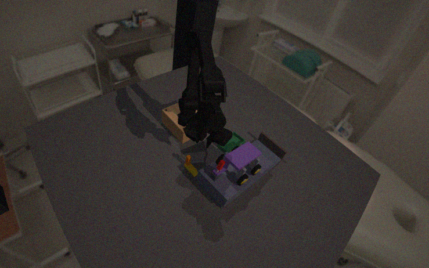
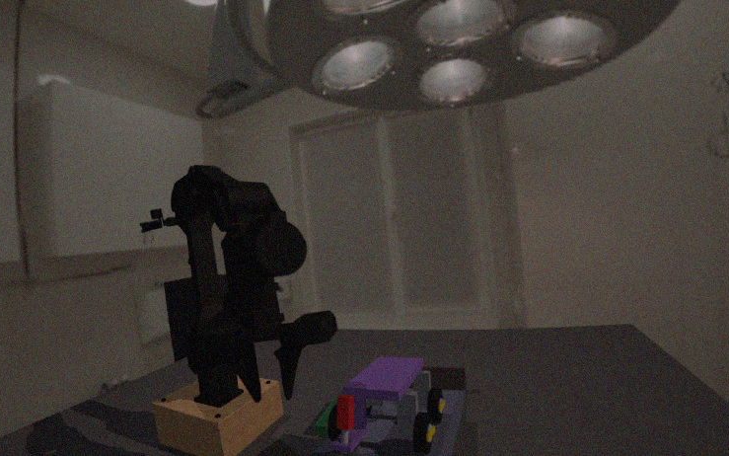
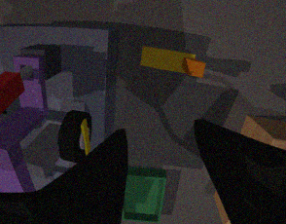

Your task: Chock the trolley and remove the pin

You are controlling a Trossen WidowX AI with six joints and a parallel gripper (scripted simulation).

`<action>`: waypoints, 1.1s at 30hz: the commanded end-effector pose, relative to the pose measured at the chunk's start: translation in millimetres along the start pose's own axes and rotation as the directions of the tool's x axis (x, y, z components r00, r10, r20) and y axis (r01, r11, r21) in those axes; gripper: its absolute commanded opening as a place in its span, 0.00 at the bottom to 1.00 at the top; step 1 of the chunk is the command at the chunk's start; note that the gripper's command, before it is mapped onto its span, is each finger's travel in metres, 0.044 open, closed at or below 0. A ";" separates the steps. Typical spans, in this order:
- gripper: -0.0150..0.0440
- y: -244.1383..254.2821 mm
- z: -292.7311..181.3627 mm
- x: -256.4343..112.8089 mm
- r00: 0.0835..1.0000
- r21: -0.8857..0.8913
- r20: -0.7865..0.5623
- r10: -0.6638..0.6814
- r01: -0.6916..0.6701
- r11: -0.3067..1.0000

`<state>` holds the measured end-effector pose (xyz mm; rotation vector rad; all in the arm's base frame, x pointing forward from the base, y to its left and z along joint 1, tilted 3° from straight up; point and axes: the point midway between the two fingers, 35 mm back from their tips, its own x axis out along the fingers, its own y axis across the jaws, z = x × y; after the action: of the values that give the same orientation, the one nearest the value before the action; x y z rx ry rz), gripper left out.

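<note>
The purple trolley (image 1: pixel 244 154) (image 2: pixel 384 378) (image 3: pixel 13 168) stands on the grey-blue ramp (image 1: pixel 226 190) (image 3: pixel 93 38). The red-headed stop pin (image 1: pixel 220 165) (image 2: pixel 345 412) (image 3: pixel 7 91) is upright in the purple bracket at the trolley's uphill end. The yellow chock (image 1: pixel 191 169) (image 3: pixel 161 58) with its orange handle is off the ramp, on the table beside its uphill end; it is not seen in the exterior view. The green tray (image 1: pixel 234 142) (image 2: pixel 323 420) (image 3: pixel 144 195) lies beside the ramp. My gripper (image 2: pixel 273 400) (image 3: pixel 160 131) is open and empty, pointing down above the table between the arm's base and the ramp.
The arm's wooden base block (image 1: pixel 175 125) (image 2: pixel 249 423) is close behind the chock and tray. A dark brown end board (image 1: pixel 271 145) (image 2: pixel 447 378) stands at the ramp's downhill end. The arm hides part of the base block and tray in the top view.
</note>
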<state>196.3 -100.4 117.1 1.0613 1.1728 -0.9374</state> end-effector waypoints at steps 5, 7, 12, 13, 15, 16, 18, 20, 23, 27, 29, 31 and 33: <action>0.58 -36.9 20.7 16.9 0.995 0.250 -0.048 -0.084 0.093 0.964; 0.58 -37.7 21.1 17.2 0.995 0.256 -0.049 -0.085 0.095 0.962; 0.58 -37.5 21.1 20.1 0.995 0.256 -0.049 -0.085 0.095 0.962; 0.58 -37.4 21.0 22.5 0.995 0.256 -0.049 -0.085 0.095 0.962; 0.58 -37.3 20.9 30.4 0.995 0.256 -0.049 -0.085 0.095 0.962; 0.58 -37.4 20.8 34.3 0.995 0.256 -0.049 -0.085 0.095 0.962; 0.58 -37.6 21.1 40.9 0.995 0.256 -0.049 -0.085 0.095 0.962; 0.58 -38.1 21.0 45.8 0.995 0.256 -0.049 -0.085 0.095 0.962; 0.58 -40.0 19.8 55.3 0.995 0.256 -0.049 -0.085 0.095 0.962; 0.58 -41.6 18.7 62.2 0.995 0.256 -0.049 -0.085 0.095 0.962; 0.58 -41.6 18.7 62.2 0.995 0.256 -0.049 -0.085 0.095 0.962; 0.58 -41.6 18.7 63.2 0.995 0.256 -0.049 -0.085 0.095 0.962; 0.58 -41.7 18.7 65.7 0.995 0.256 -0.049 -0.085 0.095 0.962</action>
<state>173.2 -131.7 52.7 1.2458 1.1518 -1.1609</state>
